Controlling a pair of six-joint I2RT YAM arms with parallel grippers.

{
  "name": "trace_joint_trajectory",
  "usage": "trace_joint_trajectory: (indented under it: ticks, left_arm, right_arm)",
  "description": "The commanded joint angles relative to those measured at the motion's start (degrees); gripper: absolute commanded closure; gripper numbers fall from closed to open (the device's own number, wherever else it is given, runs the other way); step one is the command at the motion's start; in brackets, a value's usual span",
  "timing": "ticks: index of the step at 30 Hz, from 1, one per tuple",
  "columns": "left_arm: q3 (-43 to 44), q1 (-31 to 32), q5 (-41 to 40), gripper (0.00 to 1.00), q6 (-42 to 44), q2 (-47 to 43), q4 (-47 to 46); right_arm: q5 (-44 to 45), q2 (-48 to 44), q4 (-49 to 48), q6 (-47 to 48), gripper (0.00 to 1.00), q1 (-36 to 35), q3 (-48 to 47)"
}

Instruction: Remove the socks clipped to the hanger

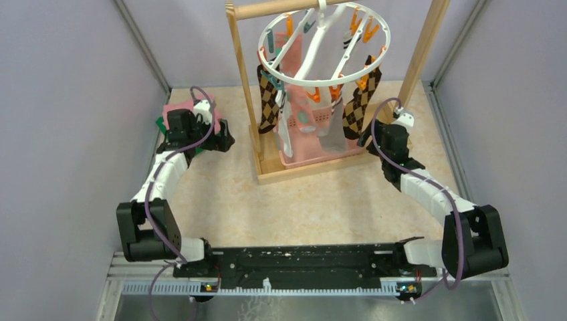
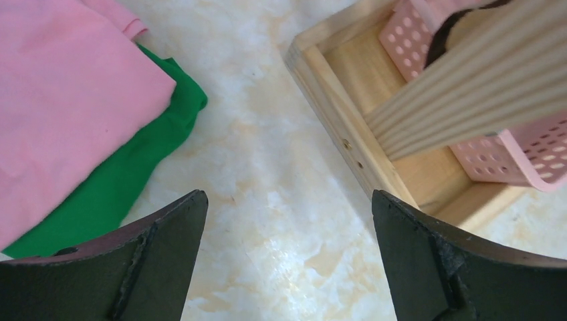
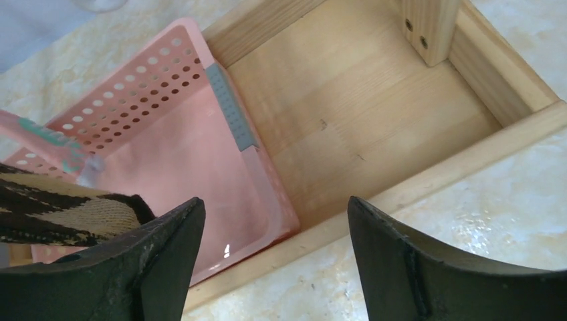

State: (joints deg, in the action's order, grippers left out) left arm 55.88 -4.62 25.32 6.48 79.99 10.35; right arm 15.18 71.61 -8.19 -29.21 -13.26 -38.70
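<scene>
The white ring hanger [image 1: 323,79] hangs from the wooden frame's top bar, with orange and teal clips. Several socks hang from it: a brown-and-tan argyle sock [image 1: 268,100] at the left, another argyle sock [image 1: 359,99] at the right, a pink sock [image 1: 294,63], a grey sock [image 1: 332,127] and a white one [image 1: 285,130]. My left gripper [image 1: 226,142] is open and empty, left of the frame above the table. My right gripper [image 1: 365,138] is open and empty beside the right argyle sock's toe, which shows in the right wrist view [image 3: 63,214] by the left finger.
A pink perforated basket [image 1: 294,155] sits in the wooden frame's base tray [image 1: 314,168]; it shows in both wrist views [image 2: 515,157] [image 3: 134,90]. Folded pink cloth [image 2: 60,100] on green cloth [image 2: 114,194] lies at the far left. Grey walls enclose the table.
</scene>
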Motion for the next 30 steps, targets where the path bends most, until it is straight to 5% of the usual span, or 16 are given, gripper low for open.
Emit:
trace_joint_trajectory:
  ticks: [1,6,16,19,24,30]
  left_arm:
    - [4.5,-0.1,4.3,0.01,1.3,-4.5,8.0]
    - [7.6,-0.1,5.5,0.01,1.2,-5.7,11.6]
    - [9.2,-0.1,8.7,0.01,0.6,-6.7,12.7]
    - [8.5,-0.2,11.0,0.01,1.4,-6.3,12.7]
    - [8.0,0.0,13.3,0.01,1.0,-6.7,12.0]
    - [7.0,0.0,13.2,0.01,1.7,-6.9,12.0]
  right_arm:
    - [-0.5,2.7,2.0,-1.6,0.25,-1.1,-4.1]
    - [-0.9,7.6,2.5,-1.4,0.39,-1.1,-6.1]
    - [-2.3,13.7,1.6,-0.9,0.46,-1.4,-8.9]
    - [-3.2,14.9,1.4,-0.8,0.6,-1.6,-10.0]
    - [-4.5,16.1,3.2,-0.9,1.0,-1.7,-12.8]
    - [-4.7,9.5,5.8,-2.0,1.0,-1.7,-13.4]
